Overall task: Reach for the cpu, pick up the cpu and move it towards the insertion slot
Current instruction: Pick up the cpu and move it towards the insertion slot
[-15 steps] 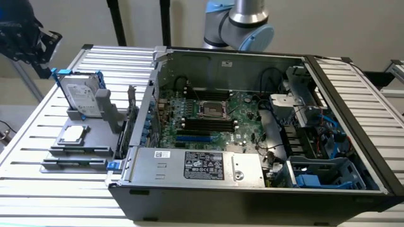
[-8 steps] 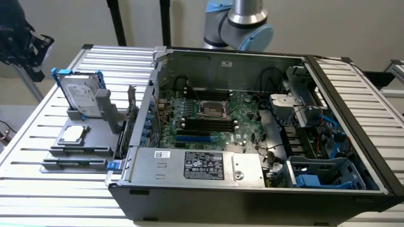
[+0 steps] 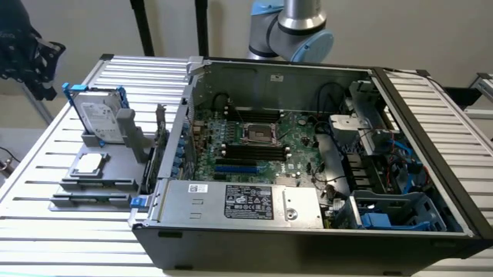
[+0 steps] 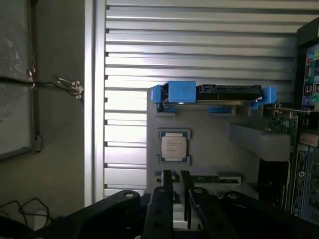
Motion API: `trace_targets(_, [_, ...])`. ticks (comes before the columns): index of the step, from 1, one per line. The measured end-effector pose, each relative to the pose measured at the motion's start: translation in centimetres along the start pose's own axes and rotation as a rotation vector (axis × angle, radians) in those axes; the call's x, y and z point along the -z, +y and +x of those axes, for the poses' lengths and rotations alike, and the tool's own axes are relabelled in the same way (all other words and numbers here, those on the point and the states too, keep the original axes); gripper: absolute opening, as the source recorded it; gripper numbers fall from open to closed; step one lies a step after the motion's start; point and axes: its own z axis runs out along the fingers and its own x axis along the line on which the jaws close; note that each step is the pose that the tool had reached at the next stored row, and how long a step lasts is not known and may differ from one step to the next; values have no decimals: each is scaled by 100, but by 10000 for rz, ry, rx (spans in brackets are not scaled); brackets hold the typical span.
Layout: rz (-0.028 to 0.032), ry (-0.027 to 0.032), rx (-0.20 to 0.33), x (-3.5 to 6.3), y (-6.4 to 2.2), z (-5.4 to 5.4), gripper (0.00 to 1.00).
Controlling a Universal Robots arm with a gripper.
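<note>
Here's the gripper (image 4: 177,179) in the wrist view: two dark fingers (image 4: 167,183) run side by side with just a narrow gap between them. Nothing sits in that gap and the tips touch nothing, so it's empty. The cpu (image 4: 173,146) lies flat just beyond the fingertips, apart from them, silver top up in its blue-cornered seat on the grey holder (image 4: 214,149).

Over in the exterior view, the open computer case (image 3: 431,150) is the thing to steer by. The cpu (image 3: 91,163) rests outside the case, off its wall toward the exterior view's left. The holder (image 3: 123,151) runs alongside that same wall on the slatted table (image 3: 46,231). The hard drive (image 3: 100,117) stands upright in its blue frame on the same holder, also outside the case and farther back than the cpu.

The insertion slot (image 3: 260,134) is inside the case, on the green board, its shiny frame sitting between the banks of long black memory slots (image 3: 254,153). That puts it well apart from the cpu.

The arm (image 3: 297,26) rises behind the case's far wall, its grey-and-blue joints bent over above that wall's rim.
</note>
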Motion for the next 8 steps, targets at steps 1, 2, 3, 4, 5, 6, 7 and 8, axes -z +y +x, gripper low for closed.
trace_targets(1, [0, 0, 0, 0, -1, 1, 24])
trace_targets(2, [0, -1, 0, -1, -2, 2, 30])
trace_targets(3, [0, -1, 0, -1, -2, 3, 36])
trace_targets(4, [-1, -2, -1, -2, -3, 4, 42])
trace_targets(5, [0, -1, 0, -3, -3, 4, 42])
trace_targets(6, [0, 1, 0, -3, -4, 5, 47])
trace_targets(7, [0, 0, 0, -4, -4, 6, 47])
trace_targets(8, [0, 0, 0, -5, -4, 6, 53])
